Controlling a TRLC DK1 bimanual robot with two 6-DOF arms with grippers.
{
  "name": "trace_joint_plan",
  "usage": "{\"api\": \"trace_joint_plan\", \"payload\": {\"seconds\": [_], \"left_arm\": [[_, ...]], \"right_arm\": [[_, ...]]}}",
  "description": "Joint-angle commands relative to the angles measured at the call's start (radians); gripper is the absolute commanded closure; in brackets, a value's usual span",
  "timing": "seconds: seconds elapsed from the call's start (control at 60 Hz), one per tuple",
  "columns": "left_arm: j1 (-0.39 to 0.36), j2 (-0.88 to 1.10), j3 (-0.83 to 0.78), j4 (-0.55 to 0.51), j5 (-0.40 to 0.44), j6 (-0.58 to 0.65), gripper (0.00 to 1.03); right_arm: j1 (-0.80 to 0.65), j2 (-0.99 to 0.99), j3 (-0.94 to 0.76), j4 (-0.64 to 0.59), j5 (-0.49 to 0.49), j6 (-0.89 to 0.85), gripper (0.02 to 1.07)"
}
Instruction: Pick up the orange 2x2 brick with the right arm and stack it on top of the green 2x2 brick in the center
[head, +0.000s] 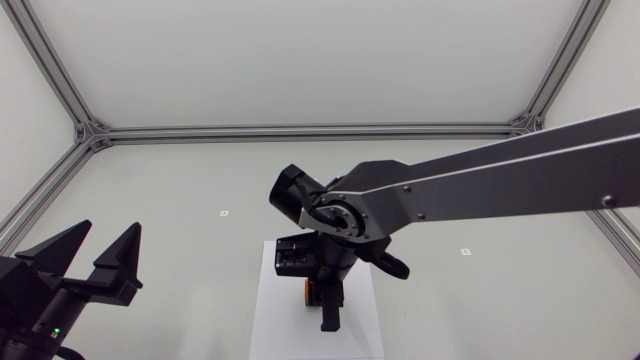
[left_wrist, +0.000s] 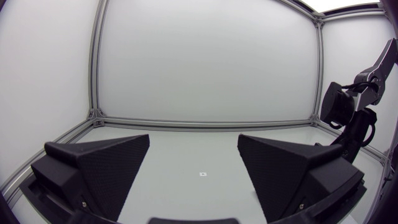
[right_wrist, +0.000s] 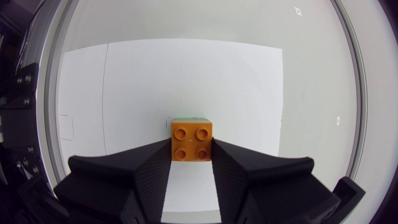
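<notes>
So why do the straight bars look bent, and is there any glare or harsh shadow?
Left wrist view: the fisheye lens bows the frame bars; glare near the ceiling. Right wrist view: a dark round rim frames the orange brick in the right pincer; no hard shadows. Head view: soft, even light.

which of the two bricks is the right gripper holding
The orange brick: both fingers of the right gripper press its sides. The green brick shows only as a thin strip beyond it.
</notes>
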Motion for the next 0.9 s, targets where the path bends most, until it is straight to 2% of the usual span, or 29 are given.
{"api": "trace_joint_plan", "payload": {"seconds": [0.0, 0.15, 0.633, 0.683, 0.817, 0.883], "left_arm": [[-0.005, -0.002, -0.041, -0.01, -0.003, -0.02, 0.04], [-0.005, -0.002, -0.041, -0.01, -0.003, -0.02, 0.04], [-0.005, -0.002, -0.041, -0.01, -0.003, -0.02, 0.04], [-0.005, -0.002, -0.041, -0.01, -0.003, -0.02, 0.04], [-0.005, -0.002, -0.041, -0.01, -0.003, -0.019, 0.04], [-0.005, -0.002, -0.041, -0.01, -0.003, -0.02, 0.04]], "right_arm": [[0.001, 0.053, -0.052, 0.006, 0.028, 0.007, 0.64], [0.003, 0.042, -0.046, 0.006, 0.021, 0.007, 0.55], [0.004, 0.026, -0.032, 0.035, -0.005, 0.02, 0.55], [0.006, 0.027, -0.034, 0.043, -0.005, 0.02, 0.58], [0.006, 0.038, -0.04, 0.048, -0.006, 0.013, 0.77], [0.006, 0.038, -0.042, 0.051, -0.008, 0.01, 0.8]]}}
